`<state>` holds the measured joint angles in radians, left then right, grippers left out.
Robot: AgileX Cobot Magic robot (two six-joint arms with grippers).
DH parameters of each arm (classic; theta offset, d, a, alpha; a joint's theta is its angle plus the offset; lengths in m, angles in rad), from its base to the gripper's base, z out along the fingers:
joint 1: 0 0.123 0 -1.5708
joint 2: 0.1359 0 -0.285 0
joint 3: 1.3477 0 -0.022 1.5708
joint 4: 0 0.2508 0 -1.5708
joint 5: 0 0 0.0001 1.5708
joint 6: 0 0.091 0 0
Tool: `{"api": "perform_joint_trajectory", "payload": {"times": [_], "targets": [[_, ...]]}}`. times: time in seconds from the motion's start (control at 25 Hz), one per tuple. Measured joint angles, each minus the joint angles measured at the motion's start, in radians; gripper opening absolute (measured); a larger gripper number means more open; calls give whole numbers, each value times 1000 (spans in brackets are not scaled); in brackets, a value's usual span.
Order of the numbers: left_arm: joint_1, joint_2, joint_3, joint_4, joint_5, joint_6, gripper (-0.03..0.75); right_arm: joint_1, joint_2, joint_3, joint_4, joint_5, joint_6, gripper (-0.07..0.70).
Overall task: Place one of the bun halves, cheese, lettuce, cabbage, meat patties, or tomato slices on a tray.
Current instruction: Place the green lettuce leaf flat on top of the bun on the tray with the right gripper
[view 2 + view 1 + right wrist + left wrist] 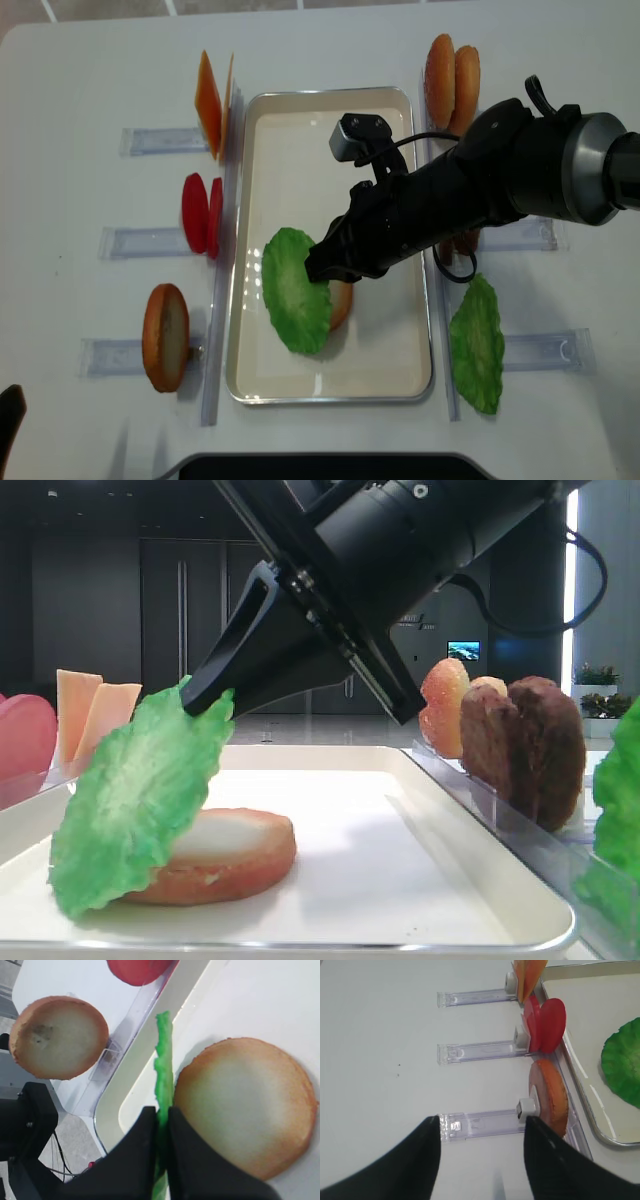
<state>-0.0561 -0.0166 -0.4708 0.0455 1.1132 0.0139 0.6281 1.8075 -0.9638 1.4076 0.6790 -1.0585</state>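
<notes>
On the left of the overhead view, three clear plastic holders (160, 140) stand on the white table (80, 90). The far one carries two cheese slices (209, 103) on edge, the middle one two tomato slices (200, 213), and the near one a single bun half (166, 337) standing upright. The left gripper (482, 1160) hovers short of that near holder with its two dark fingers spread wide and nothing between them.

In the middle lies the tray (300, 130), holding one flat bun half (232, 855) with its pale cut face up. The right gripper (161, 1125) has its fingers pinched tight on the edge of one lettuce leaf (135, 795), which hangs tilted with its lower part draped against the left side of that bun.

To the right of the tray, two domed bun halves (449, 78) stand at the far end, two meat patties (525, 745) behind the arm, and a second lettuce leaf (477, 343) lies near the front.

Beyond the table, the low view shows a dim room with dark panelled walls (130, 610) and a small lit screen (463, 650).
</notes>
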Motion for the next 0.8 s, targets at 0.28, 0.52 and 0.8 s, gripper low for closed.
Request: {"api": "perform_joint_trajectory", "payload": {"times": [0.28, 0.52, 0.8], "targets": [[0, 0, 0, 0, 0, 0, 408, 0, 0, 0, -25, -24, 0, 24], [0, 0, 0, 0, 0, 0, 408, 0, 0, 0, -52, -32, 0, 24], [0, 0, 0, 0, 0, 0, 408, 0, 0, 0, -75, -61, 3, 26]]}}
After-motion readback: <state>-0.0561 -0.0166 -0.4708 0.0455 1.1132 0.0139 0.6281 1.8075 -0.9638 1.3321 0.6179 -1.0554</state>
